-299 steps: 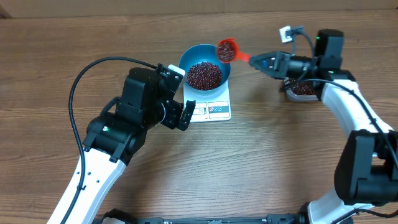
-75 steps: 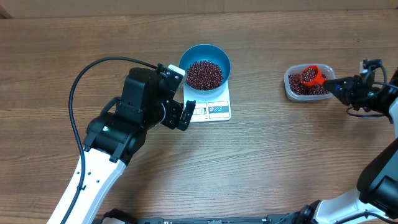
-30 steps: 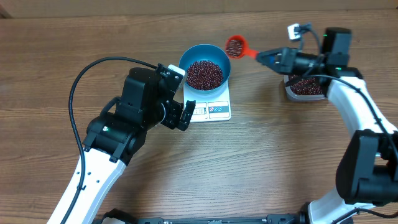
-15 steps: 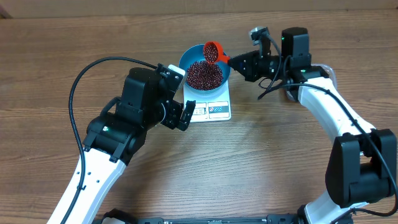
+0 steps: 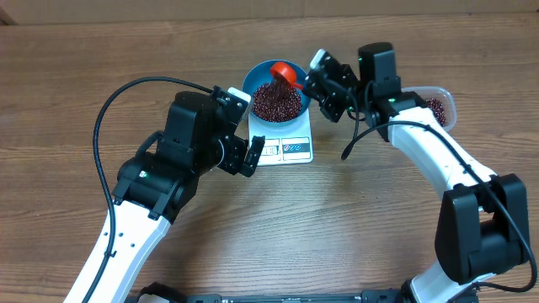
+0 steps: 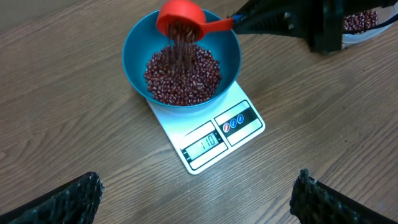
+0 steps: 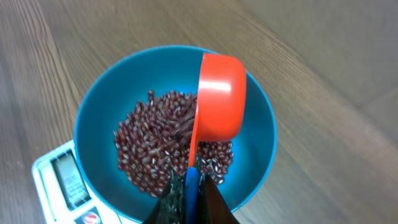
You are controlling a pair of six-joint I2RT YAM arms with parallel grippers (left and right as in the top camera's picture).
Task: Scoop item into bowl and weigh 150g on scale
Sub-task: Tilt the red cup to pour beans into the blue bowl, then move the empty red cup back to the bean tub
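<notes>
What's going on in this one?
The right gripper, shut on the handle of a red plastic scoop, tips it over the round blue bowl, and small dark red-brown beans pour onto the heap inside. The bowl sits on a flat white kitchen scale. The left gripper hangs open in front of the scale, holding nothing. A clear plastic tub with more beans sits behind the right arm.

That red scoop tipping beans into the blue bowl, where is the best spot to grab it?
By the end of its thin handle, coming from the side opposite the cup. The red scoop has a round cup, wide and spilling beans; the handle sticks straight out, and the right gripper is shut on it there.
</notes>
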